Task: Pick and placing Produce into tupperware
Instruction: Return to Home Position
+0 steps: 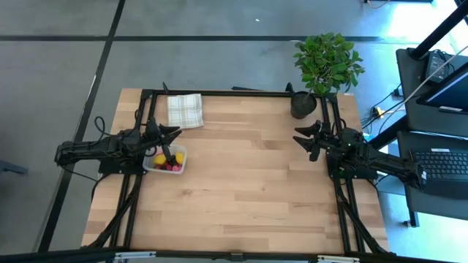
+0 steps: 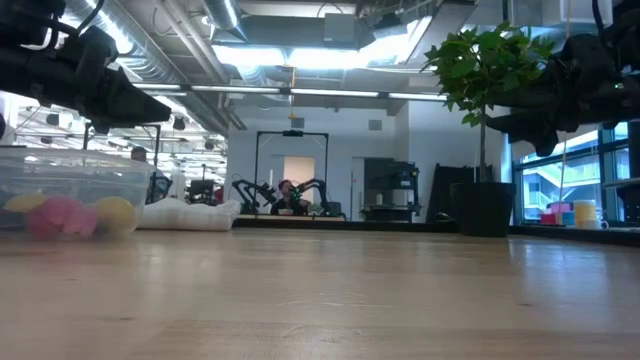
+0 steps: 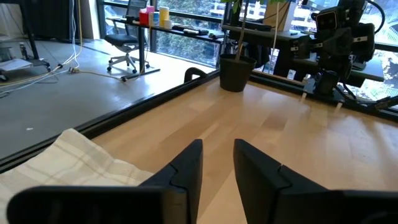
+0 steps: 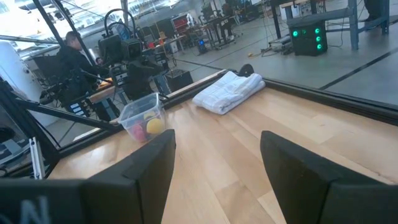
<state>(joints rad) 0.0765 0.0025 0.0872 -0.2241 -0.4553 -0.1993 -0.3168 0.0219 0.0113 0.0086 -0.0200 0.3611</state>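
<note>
A: Left tool (image 1: 174, 134) hangs just by the tupperware (image 1: 148, 166), fingers slightly apart, nothing held. Right tool (image 1: 303, 139) waits near the right edge of the surface (image 1: 241, 190), fingers wide, empty.

B: Reads as homing. No loose pieces show (checked from above).

A: Tupperware: clear, round-cornered, on the surface's left side. Produce (image 1: 159, 158) inside: yellow and pink lumps, possibly dark ones too.
</note>
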